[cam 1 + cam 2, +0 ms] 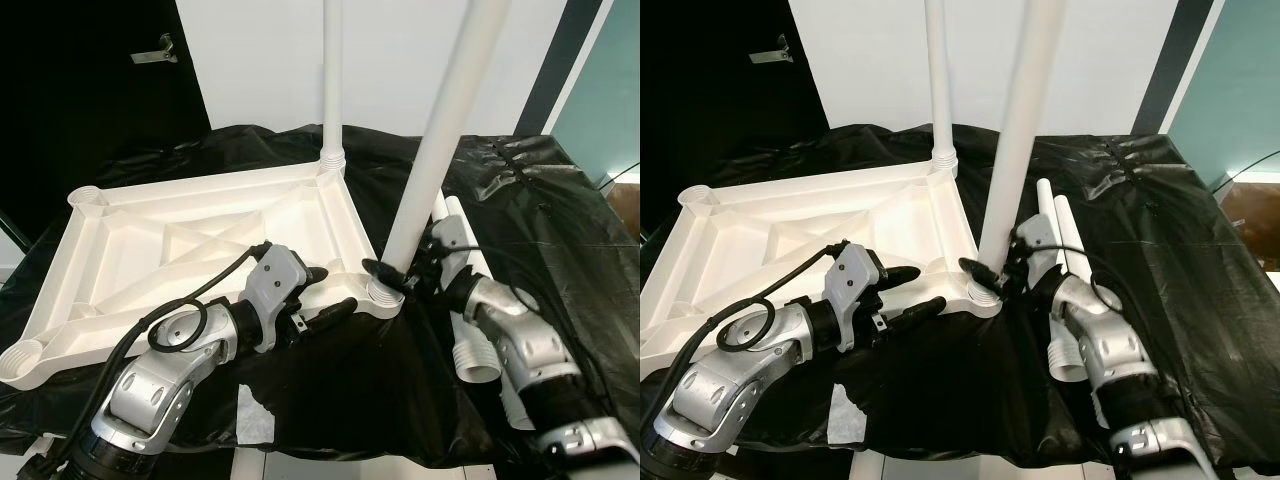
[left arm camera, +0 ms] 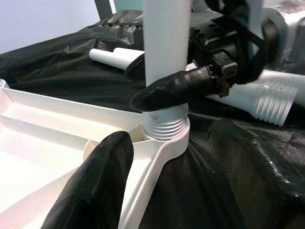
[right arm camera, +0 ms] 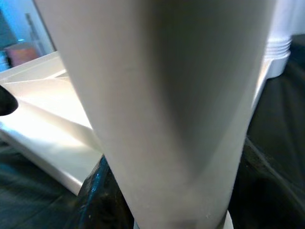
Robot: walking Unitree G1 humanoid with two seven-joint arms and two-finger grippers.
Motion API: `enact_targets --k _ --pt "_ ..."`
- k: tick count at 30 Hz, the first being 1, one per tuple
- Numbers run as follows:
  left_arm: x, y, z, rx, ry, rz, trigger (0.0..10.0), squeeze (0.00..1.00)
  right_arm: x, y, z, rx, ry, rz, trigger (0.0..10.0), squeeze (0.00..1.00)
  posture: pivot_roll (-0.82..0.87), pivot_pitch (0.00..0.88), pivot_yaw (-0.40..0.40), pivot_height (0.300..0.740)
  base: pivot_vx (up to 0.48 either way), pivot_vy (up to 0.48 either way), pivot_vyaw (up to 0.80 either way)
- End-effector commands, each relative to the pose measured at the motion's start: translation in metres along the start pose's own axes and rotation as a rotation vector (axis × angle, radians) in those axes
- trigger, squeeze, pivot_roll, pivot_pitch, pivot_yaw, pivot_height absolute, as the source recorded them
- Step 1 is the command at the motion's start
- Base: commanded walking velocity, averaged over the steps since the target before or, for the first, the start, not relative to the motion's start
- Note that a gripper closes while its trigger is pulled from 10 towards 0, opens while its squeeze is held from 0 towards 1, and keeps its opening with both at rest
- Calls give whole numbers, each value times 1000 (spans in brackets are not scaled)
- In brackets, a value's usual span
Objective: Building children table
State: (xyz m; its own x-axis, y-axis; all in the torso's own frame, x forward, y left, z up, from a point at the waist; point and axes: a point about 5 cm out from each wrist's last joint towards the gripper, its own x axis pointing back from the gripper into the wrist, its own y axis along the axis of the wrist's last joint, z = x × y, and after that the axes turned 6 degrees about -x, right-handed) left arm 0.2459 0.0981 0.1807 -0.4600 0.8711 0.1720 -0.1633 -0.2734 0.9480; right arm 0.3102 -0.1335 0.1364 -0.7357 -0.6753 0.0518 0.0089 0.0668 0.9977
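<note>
The right pincer (image 1: 392, 274) is pinched around the near leg (image 1: 440, 140) just above its corner socket, while the left pincer (image 1: 335, 290), spread, hovers over the edge of the upturned tabletop (image 1: 190, 240) beside it. Beyond, one leg (image 1: 333, 80) is already seated upright; two spare legs (image 1: 1065, 240) lie behind the right pincer, so half is judged left.

Lighting across my head views is bright and even; the white tabletop (image 1: 190, 240) reads cleanly, and the black cover (image 1: 540, 220) shows glossy highlights. My right wrist view is badly defocused, the leg (image 3: 162, 109) a soft grey blur. My left wrist view blurs nearby fingers (image 2: 95, 186).
</note>
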Motion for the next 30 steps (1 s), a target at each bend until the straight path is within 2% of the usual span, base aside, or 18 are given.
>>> enact_targets --k 1,8,9,10,11,14,15,18,20,25,26,27,29,30 --pt "1 2 -2 -3 -48 -6 10000 0 6 -35 5 -35 -28 156 10000 0 -16 21 15 740 0 0 0" --pt "1 2 -1 -6 -46 -5 10000 0 7 -35 8 -45 -51 138 10000 0 -19 20 21 740 0 0 0" --pt "1 2 0 -8 -46 -5 10000 0 7 -35 7 -117 -69 127 10000 0 -19 19 20 740 0 0 0" --pt "1 2 0 -8 -46 -5 10000 0 7 -35 7 -117 -69 127 10000 0 -19 19 20 740 0 0 0" --pt "1 2 0 -11 -45 -3 10000 0 7 -33 4 -201 -107 103 10000 0 -21 17 20 740 0 0 0" --pt "1 2 0 -13 -45 -1 10000 0 8 -32 1 -257 -134 85 10000 0 -21 17 20 740 0 0 0" --pt "1 1 1 -17 -40 4 10000 0 8 -30 -1 -333 -198 41 10000 0 -20 13 16 740 0 0 0" --pt "1 1 1 -17 -38 6 10000 0 6 -28 -1 -374 -253 13 10000 0 -19 13 12 740 0 0 0" --pt "1 1 1 -18 -35 6 10000 0 4 -23 0 -449 -277 -40 10000 0 -17 11 11 740 0 0 0" --pt "2 1 2 -20 -30 5 10000 0 2 -21 1 -512 -298 -71 10000 0 -15 8 13 740 0 0 0" --pt "2 1 2 -20 -29 5 10000 0 2 -23 1 -453 -298 -46 10000 0 -14 5 13 740 0 0 0" --pt "2 1 2 -20 -29 5 10000 0 2 -23 1 -453 -298 -46 10000 0 -14 5 13 740 0 0 0" --pt "3 1 4 -23 -27 7 10000 0 2 -27 8 -230 -248 53 10000 0 -18 1 15 740 0 0 0" --pt "3 1 4 -24 -27 7 10000 0 2 -29 10 -147 -222 84 10000 0 -18 1 15 740 0 0 0"
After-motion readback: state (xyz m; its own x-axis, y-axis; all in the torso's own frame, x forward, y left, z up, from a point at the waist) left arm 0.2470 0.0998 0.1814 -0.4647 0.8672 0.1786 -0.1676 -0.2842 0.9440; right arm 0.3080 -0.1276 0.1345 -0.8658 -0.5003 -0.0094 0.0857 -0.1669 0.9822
